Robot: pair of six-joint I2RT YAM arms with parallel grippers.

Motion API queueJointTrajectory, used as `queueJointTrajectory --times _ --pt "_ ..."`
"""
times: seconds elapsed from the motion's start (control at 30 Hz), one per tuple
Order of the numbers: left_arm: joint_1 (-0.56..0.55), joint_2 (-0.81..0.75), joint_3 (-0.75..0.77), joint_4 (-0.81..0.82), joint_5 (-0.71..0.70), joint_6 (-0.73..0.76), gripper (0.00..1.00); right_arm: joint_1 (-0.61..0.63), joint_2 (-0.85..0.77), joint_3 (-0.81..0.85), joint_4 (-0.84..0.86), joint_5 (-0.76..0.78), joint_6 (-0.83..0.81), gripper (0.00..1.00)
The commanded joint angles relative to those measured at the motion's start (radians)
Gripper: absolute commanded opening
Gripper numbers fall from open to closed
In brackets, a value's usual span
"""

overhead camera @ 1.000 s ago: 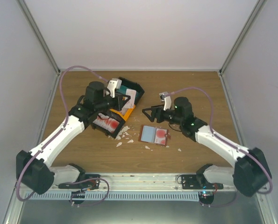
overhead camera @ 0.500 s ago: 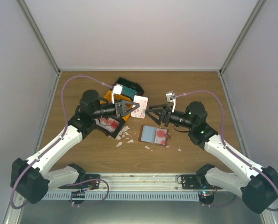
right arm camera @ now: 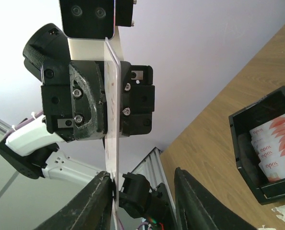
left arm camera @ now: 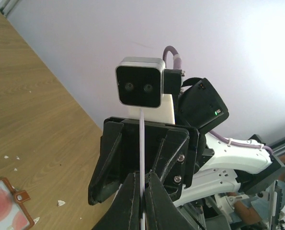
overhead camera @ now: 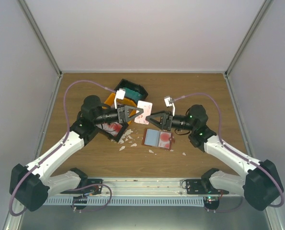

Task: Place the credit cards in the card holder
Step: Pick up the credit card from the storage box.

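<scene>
Credit card (overhead camera: 143, 106) pinched in left gripper (overhead camera: 140, 113) above wooden table (overhead camera: 199, 91); right gripper (overhead camera: 149, 117) part-open at card; white walls (overhead camera: 142, 33).

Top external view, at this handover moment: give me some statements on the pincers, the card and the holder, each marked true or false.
1. The left pincer is shut on a credit card held above the table. True.
2. The right pincer grips the card holder. False: it is open, at the raised card's edge.
3. The card holder lies flat on the table. True.
4. The tray holds nothing. False: cards lie in it.
</scene>
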Motion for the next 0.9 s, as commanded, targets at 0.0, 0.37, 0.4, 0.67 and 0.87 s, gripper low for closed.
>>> queueJointTrajectory --times 0.0,0.37,0.4,0.67,0.87 --pt "-0.005 -0.021 0.037 -0.009 0.005 0.062 0.00 0.008 0.048 0.040 0.069 -0.034 0.031 0.36" --pt "-0.001 -0.057 0.053 -0.065 -0.087 0.101 0.25 0.008 0.069 0.037 0.193 -0.036 0.094 0.01" --pt "0.001 -0.071 0.058 -0.090 -0.121 0.113 0.33 0.005 0.061 0.036 0.196 -0.037 0.094 0.01" --pt "0.015 -0.123 0.059 -0.179 -0.220 0.159 0.57 0.001 0.020 0.008 0.229 -0.067 0.106 0.00" --pt "0.015 -0.070 0.065 -0.201 -0.117 0.176 0.50 0.000 0.008 -0.014 0.259 -0.072 0.128 0.00"
